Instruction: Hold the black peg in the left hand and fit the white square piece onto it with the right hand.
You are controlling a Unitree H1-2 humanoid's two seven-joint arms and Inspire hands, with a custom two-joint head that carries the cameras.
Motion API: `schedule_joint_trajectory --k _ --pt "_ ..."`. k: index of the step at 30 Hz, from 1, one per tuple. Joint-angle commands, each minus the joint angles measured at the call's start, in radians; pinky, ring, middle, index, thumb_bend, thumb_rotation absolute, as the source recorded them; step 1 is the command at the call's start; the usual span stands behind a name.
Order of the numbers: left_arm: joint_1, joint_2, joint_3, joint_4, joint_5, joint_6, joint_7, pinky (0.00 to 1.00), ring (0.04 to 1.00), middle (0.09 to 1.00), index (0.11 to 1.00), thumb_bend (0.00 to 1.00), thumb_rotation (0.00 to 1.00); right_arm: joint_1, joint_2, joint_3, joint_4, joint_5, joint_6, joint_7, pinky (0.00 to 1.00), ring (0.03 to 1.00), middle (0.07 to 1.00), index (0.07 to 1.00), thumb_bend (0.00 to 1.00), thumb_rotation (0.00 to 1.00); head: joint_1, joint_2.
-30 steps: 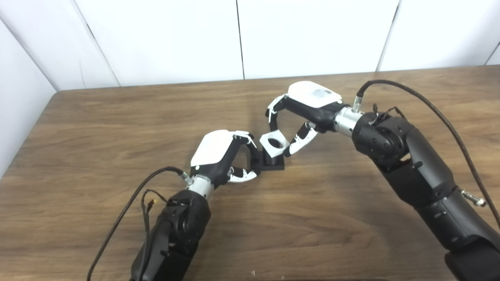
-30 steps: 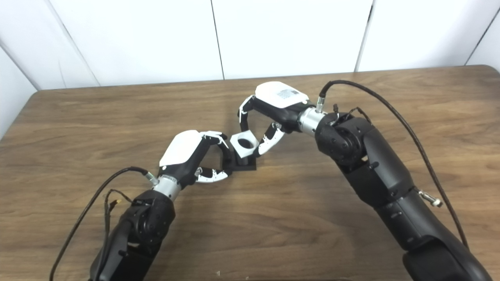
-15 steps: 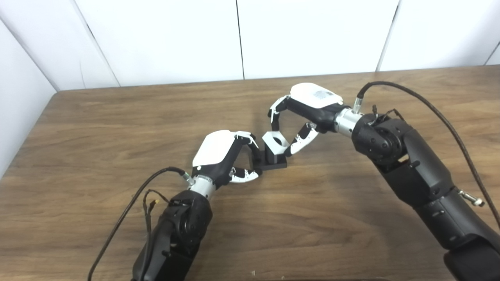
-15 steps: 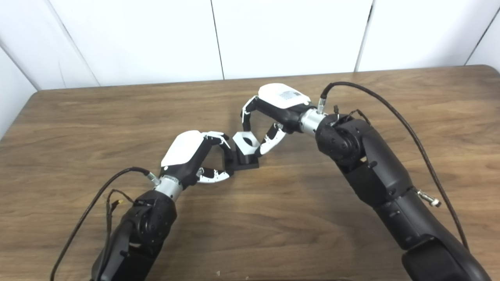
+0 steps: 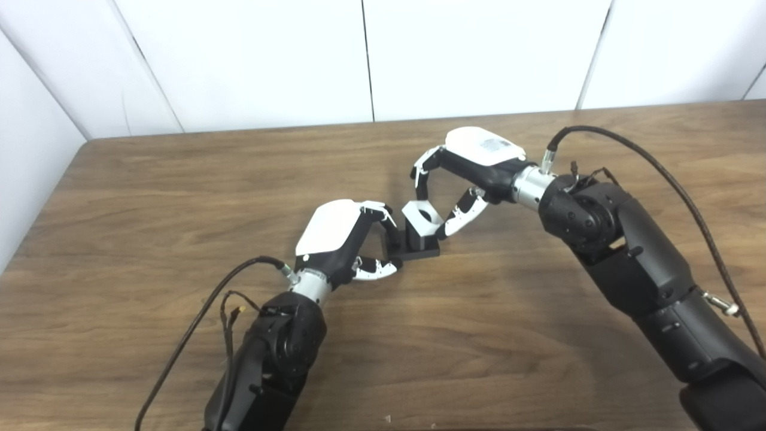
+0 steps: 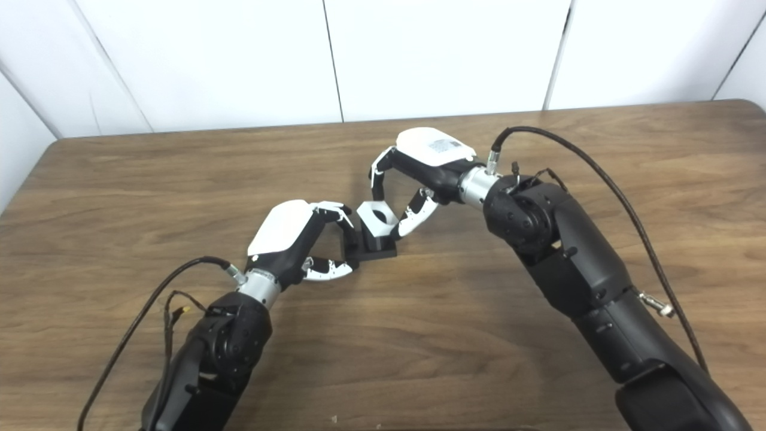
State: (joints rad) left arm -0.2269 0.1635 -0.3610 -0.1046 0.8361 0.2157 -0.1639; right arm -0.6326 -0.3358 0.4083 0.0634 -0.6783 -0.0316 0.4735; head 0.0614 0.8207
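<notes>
Black plastic peg with flat square base (image 5: 419,246) rests on the brown wood-grain table (image 5: 179,197), near mid-table; base flat on the surface, post upright, so the long axis runs straight up from the tabletop.

White square plastic piece with round centre hole (image 5: 421,216) sits on top of the post, slightly tilted; hole faces upward; it is not fully down against the base, the post showing below it in either eye view.

Left hand (image 5: 347,239) curled round the near-left edge of the base, fingers and thumb pinching it, steadying the peg.

Right hand (image 5: 458,179) arched over from the far right; fingers and thumb bracket the white piece, thumb tip touching its right side.

Judgement: piece lies just left of and below the right palm; any remaining push must go straight down along the post axis; right hand is the nearer to do it.
</notes>
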Motion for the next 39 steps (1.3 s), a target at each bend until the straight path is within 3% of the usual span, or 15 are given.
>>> schedule_joint_trajectory --k 1,18,39 --pt "-0.023 0.001 -0.004 -0.01 0.013 -0.011 0.013 0.83 0.836 0.809 0.483 0.52 0.07 -0.064 0.005 -0.007 -0.045 0.003 -0.007 -0.002 0.81 0.801 0.758 0.48 0.52 0.14 0.001 0.001" --pt "-0.027 0.003 -0.008 -0.002 0.007 -0.012 0.015 0.84 0.84 0.811 0.483 0.52 0.07 -0.115 -0.016 -0.004 -0.152 0.006 -0.011 0.103 0.82 0.798 0.746 0.48 0.52 0.14 0.001 0.001" --pt "-0.032 0.008 -0.004 0.0 0.008 -0.014 0.02 0.83 0.823 0.807 0.482 0.52 0.07 -0.117 -0.043 -0.002 -0.133 0.007 -0.026 0.13 0.86 0.799 0.747 0.48 0.52 0.14 0.002 0.004"
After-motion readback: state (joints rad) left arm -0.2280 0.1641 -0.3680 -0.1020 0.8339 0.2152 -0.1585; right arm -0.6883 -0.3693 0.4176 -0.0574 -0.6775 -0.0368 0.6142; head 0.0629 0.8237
